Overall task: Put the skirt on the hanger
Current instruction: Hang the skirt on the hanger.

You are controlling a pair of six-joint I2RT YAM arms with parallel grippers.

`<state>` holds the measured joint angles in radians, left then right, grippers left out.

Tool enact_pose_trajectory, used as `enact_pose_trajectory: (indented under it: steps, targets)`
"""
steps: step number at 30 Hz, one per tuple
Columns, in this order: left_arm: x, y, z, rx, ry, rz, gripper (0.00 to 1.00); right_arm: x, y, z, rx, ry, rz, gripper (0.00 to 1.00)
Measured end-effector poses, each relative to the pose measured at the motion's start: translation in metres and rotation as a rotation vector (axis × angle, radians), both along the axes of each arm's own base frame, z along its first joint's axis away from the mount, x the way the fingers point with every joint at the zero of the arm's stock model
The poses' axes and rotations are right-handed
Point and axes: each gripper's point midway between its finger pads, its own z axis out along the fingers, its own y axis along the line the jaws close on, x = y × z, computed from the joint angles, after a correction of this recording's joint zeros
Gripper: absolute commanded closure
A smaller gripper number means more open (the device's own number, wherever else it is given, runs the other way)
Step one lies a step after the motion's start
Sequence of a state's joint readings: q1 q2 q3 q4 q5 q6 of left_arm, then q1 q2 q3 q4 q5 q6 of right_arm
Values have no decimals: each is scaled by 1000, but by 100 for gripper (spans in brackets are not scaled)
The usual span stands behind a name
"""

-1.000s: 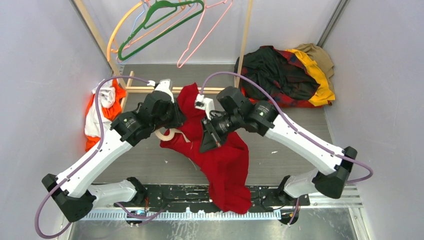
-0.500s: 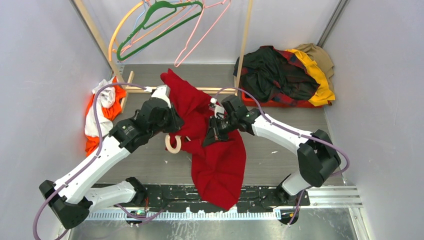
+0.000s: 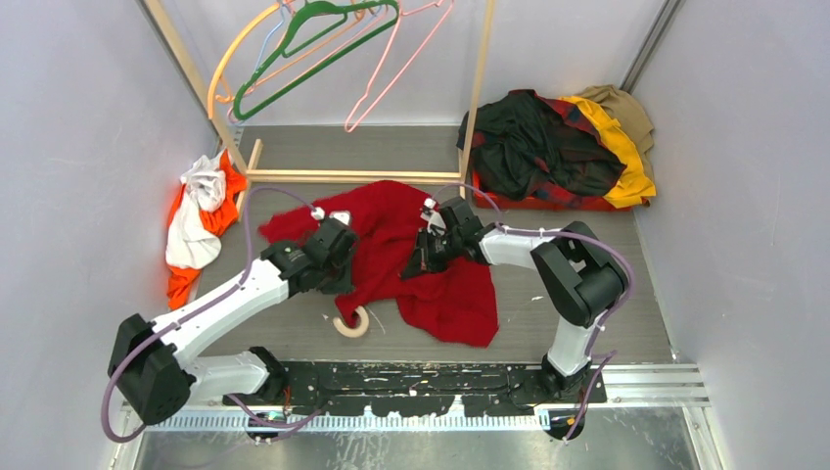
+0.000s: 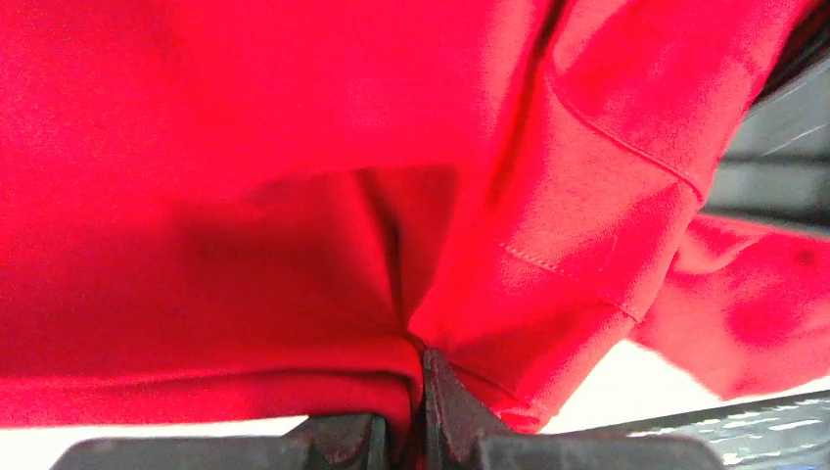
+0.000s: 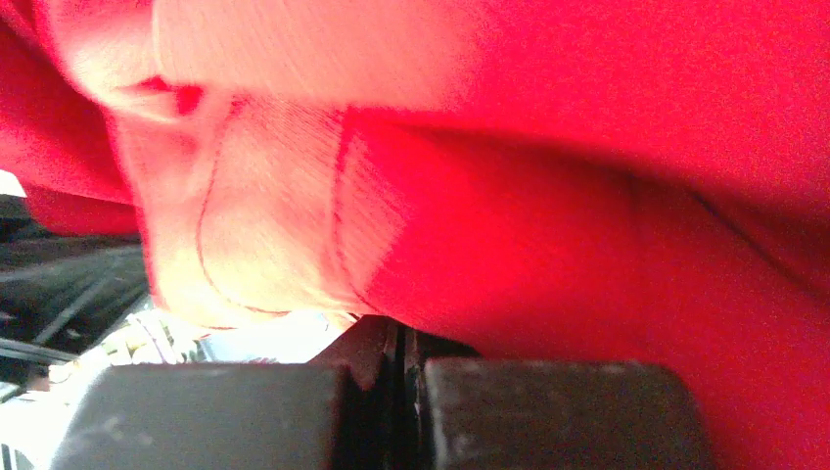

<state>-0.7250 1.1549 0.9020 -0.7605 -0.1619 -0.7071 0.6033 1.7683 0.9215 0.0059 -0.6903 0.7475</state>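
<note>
Grey tabletop (image 3: 541, 312) is lying under everything, with the skirt (image 3: 391, 230) bunching in folds over its middle. Behind the skirt, a wooden rack (image 3: 477, 88) is carrying a green hanger (image 3: 323, 39) among other coloured ones. Off to the skirt's right a heap of dark plaid and yellow clothes (image 3: 558, 147) is sitting, and to its left an orange and white bundle (image 3: 196, 225). Only the curved cream hook of the hanger (image 3: 350, 324) is showing, at the skirt's near edge. My left gripper (image 3: 341, 287) is pinching the skirt's left side, jaws closed on cloth. My right gripper (image 3: 411, 270) is clamping a fold near the skirt's centre.
</note>
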Motion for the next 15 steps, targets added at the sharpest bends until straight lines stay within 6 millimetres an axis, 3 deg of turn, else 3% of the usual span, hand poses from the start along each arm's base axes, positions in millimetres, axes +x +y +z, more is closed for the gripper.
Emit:
enact_pose_trajectory:
  steps: [3, 7, 9, 10, 15]
  targets:
    - [-20, 8, -27, 63, 112, -24, 100, 9, -2, -10, -26, -37, -19, 76]
    - [-31, 2, -39, 65, 178, -56, 100, 24, -7, -11, -108, -152, -18, 61]
    - [-32, -1, -41, 59, 190, -63, 100, 29, -12, -7, -165, -226, -15, 40]
    - [-32, -2, -43, 57, 197, -65, 100, 30, -15, -3, -190, -261, -11, 34]
    - [-35, -5, -46, 47, 216, -74, 100, 35, -29, 35, -302, -504, -17, 28]
